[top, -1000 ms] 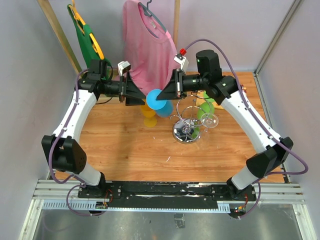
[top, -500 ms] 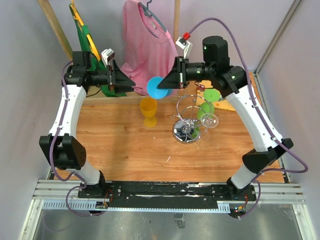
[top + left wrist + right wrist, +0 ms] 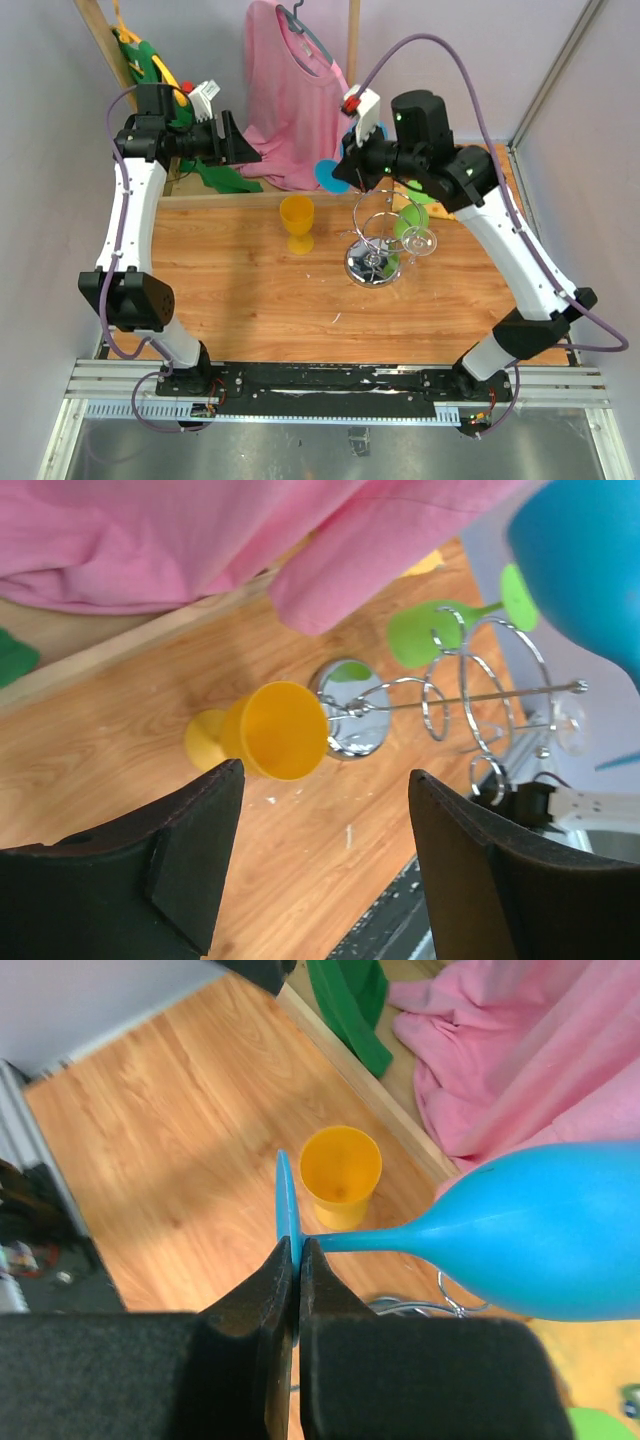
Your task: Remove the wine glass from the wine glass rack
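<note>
The wine glass rack [image 3: 372, 252] is a silver wire stand with a round chrome base, right of the table's centre. A green glass [image 3: 409, 222] and a clear glass [image 3: 421, 242] hang on its right side. My right gripper [image 3: 341, 170] is held high behind the rack, shut on the foot disc of a blue wine glass [image 3: 326, 176]. In the right wrist view the gripper [image 3: 297, 1244] pinches the thin foot and the blue bowl [image 3: 545, 1250] points right. My left gripper [image 3: 238, 150] is open and empty, high at the back left; in its own view [image 3: 325, 772] nothing lies between the fingers.
A yellow glass [image 3: 297, 222] stands upright on the wooden table [image 3: 250, 290], left of the rack; it also shows in the left wrist view [image 3: 275, 730]. A pink shirt [image 3: 290, 90] and green cloth [image 3: 225, 175] hang at the back wall.
My left arm has drawn back and to the left. My right gripper has turned and carried the blue glass slightly right and back, above the rack.
</note>
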Motion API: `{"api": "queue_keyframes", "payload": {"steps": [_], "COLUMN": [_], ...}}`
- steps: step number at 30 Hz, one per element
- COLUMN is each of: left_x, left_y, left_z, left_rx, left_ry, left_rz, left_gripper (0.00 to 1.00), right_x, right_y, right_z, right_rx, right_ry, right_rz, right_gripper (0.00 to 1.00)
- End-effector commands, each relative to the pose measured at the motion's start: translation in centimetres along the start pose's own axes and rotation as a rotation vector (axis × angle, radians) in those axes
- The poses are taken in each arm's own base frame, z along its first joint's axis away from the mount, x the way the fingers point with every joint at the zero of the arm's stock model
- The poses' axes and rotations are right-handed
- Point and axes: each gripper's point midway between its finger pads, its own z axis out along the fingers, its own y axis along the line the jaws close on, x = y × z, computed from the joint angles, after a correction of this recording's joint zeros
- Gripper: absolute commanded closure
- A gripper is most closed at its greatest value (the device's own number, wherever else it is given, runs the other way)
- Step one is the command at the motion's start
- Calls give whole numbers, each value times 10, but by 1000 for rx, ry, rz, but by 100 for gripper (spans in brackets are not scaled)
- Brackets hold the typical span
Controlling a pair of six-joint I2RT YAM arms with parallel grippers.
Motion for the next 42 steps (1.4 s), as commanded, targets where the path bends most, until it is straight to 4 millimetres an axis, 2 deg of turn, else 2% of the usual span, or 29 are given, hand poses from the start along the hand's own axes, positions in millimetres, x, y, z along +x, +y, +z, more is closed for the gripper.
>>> {"api": "queue_keyframes", "payload": {"steps": [1,5,9,12,15,19,23,27,32,36,38,42], "left_x": [-7,8,33,51,59,59,61,67,76,70,66,67], "left_y": [9,1,-17,-32,-46,-56,-59,-59,-61,-63,-66,-71], "left_z": [-16,-13,-1,10,18,21,17,14,12,12,11,11], "left_rx": [-118,-97,-54,-11,35,61,65,58,60,53,54,66], "left_ry": [-42,-15,44,91,121,126,131,144,158,146,140,154], "left_rz": [118,112,148,184,200,217,223,211,154,128,113,66], "left_gripper": [29,29,29,29,29,29,29,28,28,28,29,28], "right_x": [-10,-3,3,10,21,33,43,63,74,78,79,89], "right_y": [2,14,22,31,41,53,57,61,67,69,63,62], "right_z": [-19,-21,-22,-19,-12,-6,-2,10,22,32,33,38], "right_rx": [157,148,141,120,108,124,172,223,283,326,378,412], "right_ry": [-62,-45,-31,-13,4,-9,-11,12,-1,-19,-15,-9], "right_rz": [-324,-346,-360,-431,-545,-684,-789,-930,-1081,-1149,-1157,-1180], "right_gripper": [99,100,99,99,99,99,99,99,99,99,99,99]}}
